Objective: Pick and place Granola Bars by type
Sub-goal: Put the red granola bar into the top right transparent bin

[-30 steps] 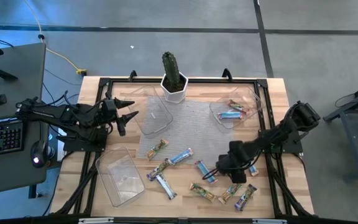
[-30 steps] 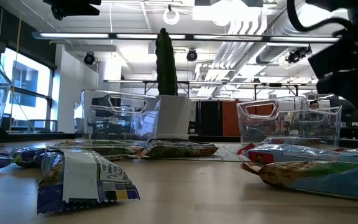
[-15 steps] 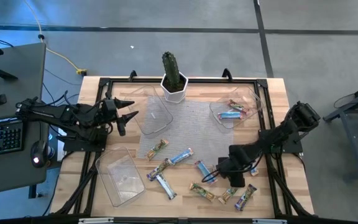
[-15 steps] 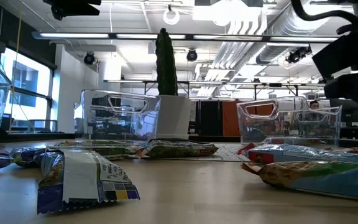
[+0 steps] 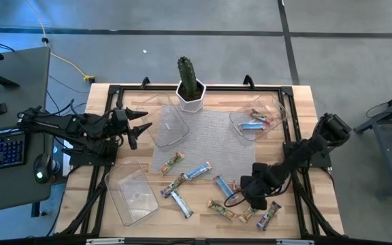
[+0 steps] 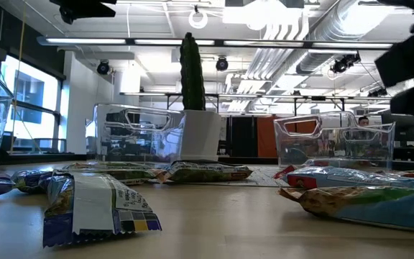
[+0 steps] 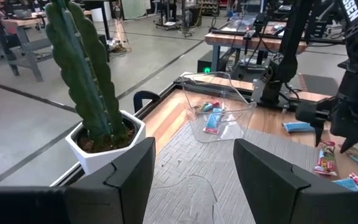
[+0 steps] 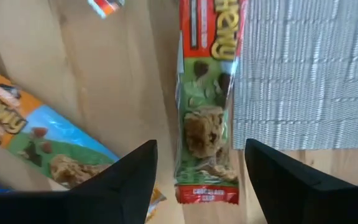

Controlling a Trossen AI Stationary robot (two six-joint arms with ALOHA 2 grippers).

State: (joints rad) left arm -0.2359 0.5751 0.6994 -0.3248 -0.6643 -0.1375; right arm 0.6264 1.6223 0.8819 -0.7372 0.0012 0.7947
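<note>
Table: light wooden table top [image 5: 305, 109] with a grey woven mat [image 5: 213, 139] at its middle.
Tubs: three clear plastic tubs; the right far tub [image 5: 278, 109] holds a few wrapped bars, the middle far tub [image 5: 172, 126] and the left near tub [image 5: 131, 194] look empty.
Progress: early by my judgement; only that one tub has any bars in it.
Granola Bars left: about ten loose wrapped Granola Bars [image 5: 198, 171] lie scattered along the mat's near edge and on the bare wood, blue-and-white and tan-green among them.
Right gripper [image 5: 254, 199]: low over the near-right bars, fingers spread wide and empty, straddling a red-and-green chewy bar [image 8: 207, 118] that lies just beside the mat.
Left gripper [image 5: 141, 121]: parked near the table's left edge beside the middle far tub, fingers apart, holding nothing.
</note>
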